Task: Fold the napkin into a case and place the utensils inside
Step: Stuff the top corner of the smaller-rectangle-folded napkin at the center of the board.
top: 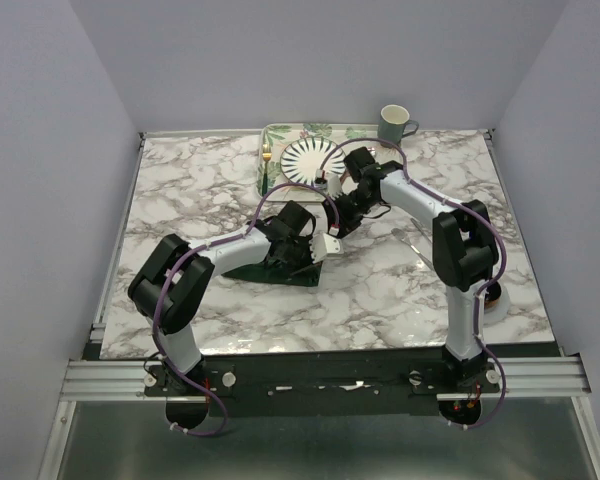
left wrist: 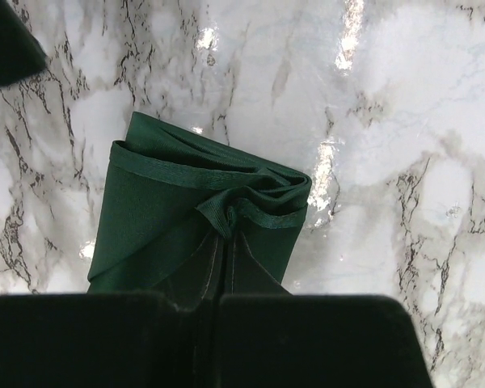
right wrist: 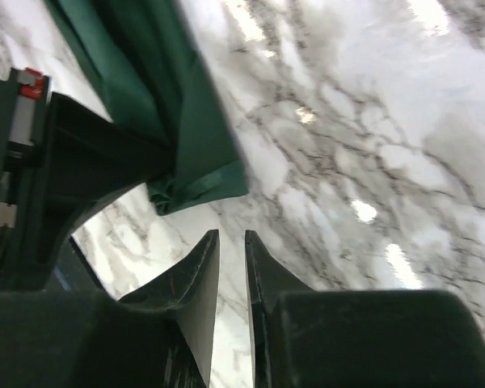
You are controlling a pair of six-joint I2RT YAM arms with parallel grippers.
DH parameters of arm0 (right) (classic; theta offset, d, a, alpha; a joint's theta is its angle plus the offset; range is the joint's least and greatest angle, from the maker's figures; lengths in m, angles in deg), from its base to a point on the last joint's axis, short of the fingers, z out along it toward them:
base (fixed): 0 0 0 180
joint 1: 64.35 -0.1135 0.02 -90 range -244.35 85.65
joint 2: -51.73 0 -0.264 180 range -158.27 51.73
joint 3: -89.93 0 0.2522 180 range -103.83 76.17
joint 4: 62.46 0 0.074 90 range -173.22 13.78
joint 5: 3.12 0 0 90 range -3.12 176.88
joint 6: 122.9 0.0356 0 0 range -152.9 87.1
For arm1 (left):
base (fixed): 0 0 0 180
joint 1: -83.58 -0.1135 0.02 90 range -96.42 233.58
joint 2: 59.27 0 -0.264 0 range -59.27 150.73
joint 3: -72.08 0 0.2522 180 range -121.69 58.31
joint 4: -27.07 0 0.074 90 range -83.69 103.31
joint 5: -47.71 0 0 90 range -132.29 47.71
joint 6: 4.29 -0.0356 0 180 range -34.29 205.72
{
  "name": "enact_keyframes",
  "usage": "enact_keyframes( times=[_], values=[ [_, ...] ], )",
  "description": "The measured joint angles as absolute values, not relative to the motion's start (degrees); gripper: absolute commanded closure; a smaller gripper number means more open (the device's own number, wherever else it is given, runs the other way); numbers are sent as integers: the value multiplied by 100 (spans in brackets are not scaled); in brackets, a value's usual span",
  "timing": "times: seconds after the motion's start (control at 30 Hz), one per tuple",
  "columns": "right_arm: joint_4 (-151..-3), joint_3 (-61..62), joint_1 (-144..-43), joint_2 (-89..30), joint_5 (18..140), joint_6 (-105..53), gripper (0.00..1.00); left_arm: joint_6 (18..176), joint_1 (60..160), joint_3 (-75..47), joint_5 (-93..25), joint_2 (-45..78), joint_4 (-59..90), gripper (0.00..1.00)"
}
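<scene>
On a white marble table (top: pixel 180 200) seen from above, two black-and-white robot arms reach inward from the near edge and meet near the middle, over one dark green napkin (top: pixel 265 272) lying in a folded bundle just in front of the left arm's wrist. The overhead view alone shows the far edge of the table: one leaf-patterned tray (top: pixel 280 130), one striped plate (top: pixel 310 160) resting on it, one gold fork (top: pixel 267 153) lying on the tray just left of the plate, and one grey-green mug (top: pixel 394 124) standing at the tray's far right corner. Any other utensils are too small to tell apart from here. The left wrist camera gives what the overhead view hides: the left gripper (left wrist: pixel 220 271) has its two fingers pressed together on a gathered, puckered spot along the napkin's hemmed near edge, with several layers of cloth fanning away across the marble. The right wrist camera shows the right gripper (right wrist: pixel 231 250) hanging above bare marble, its two pointed fingers a narrow slit apart with nothing between them. In that view a corner of the napkin hangs just beyond the fingertips, not touching them, with the left arm's black gripper body beside it.
</scene>
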State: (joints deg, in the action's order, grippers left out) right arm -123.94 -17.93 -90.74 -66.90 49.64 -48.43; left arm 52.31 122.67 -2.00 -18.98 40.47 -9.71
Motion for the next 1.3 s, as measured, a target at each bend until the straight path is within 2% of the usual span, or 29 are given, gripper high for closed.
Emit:
enact_keyframes(
  times=[0.33,0.83,0.93,1.13,1.3],
  values=[
    [-12475,-1743,-9533,-6832,4464,-4367,71,5233,12355,-25,-2084,3914,-753,100],
    [-12202,-1741,-9817,-7300,4901,-3676,59,5231,12396,1,-2129,3908,-709,100],
    [-12165,-1754,-9865,-7333,5091,-3527,59,5228,12396,1,-2132,3908,-709,100],
    [-12132,-1793,-9981,-7333,5460,-3202,67,5226,12396,1,-2132,3908,-711,100],
    [-12136,-1866,-10014,-7387,5644,-2909,64,5224,12394,1,-2132,3908,-716,100]
  ],
)
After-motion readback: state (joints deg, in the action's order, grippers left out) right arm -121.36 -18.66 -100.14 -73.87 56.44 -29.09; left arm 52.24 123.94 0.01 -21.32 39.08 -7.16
